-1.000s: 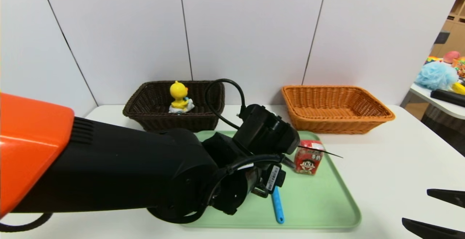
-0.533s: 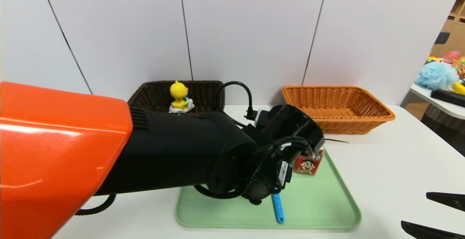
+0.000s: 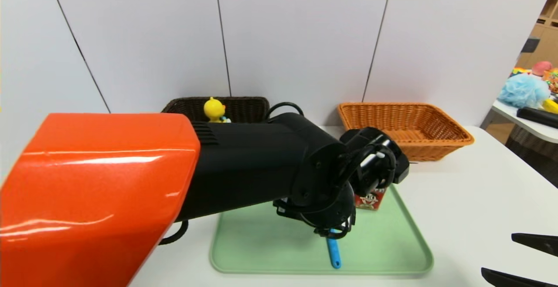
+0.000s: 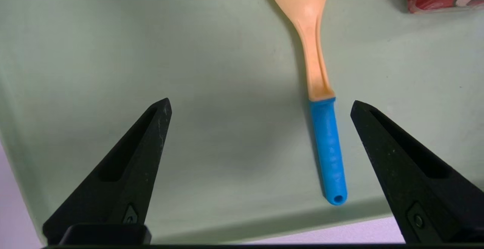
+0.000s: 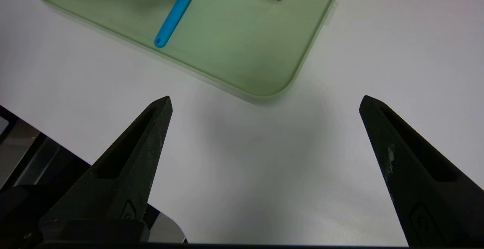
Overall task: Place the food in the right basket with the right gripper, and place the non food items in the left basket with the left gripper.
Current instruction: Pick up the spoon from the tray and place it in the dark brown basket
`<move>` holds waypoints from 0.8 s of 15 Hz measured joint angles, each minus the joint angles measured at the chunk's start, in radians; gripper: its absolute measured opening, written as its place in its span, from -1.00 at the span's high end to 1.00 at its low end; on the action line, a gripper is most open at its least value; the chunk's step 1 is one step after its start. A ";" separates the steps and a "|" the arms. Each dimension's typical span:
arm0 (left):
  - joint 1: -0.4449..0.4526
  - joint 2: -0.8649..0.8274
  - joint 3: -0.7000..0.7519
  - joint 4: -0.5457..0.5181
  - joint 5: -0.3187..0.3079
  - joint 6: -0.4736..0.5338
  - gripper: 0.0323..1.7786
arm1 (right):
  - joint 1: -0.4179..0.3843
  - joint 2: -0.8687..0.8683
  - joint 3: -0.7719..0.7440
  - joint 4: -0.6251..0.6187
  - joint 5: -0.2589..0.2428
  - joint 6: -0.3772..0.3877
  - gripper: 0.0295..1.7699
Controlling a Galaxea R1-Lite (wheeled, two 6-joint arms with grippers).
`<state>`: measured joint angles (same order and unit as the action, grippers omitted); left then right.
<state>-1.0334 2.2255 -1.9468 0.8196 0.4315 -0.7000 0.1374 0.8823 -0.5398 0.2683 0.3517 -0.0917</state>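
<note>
Over your green tray (image 4: pixel 75 52), left gripper (image 4: pixel 259 107) wide apart above the spoon (image 4: pixel 319 90), right gripper (image 5: pixel 264 103) wide too, parked over the table (image 5: pixel 245 165)

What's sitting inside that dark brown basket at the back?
A yellow duck toy pokes up inside the dark brown basket. The left arm covers most of the basket, so whatever else may lie in it cannot be seen.

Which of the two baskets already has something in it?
The dark brown basket on the robot's left: a yellow duck toy shows inside it. The orange basket on the right shows only bare weave.
</note>
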 joint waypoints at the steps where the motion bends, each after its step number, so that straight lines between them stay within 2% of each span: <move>1: 0.000 0.013 -0.015 0.011 -0.006 -0.009 -0.90 | 0.000 -0.003 0.000 0.000 0.000 0.001 -0.93; 12: -0.020 0.071 -0.029 -0.040 0.007 -0.065 -0.90 | 0.000 -0.024 0.017 0.000 0.002 0.002 -0.93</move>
<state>-1.0536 2.2966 -1.9757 0.7798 0.4381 -0.7653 0.1374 0.8587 -0.5228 0.2679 0.3536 -0.0898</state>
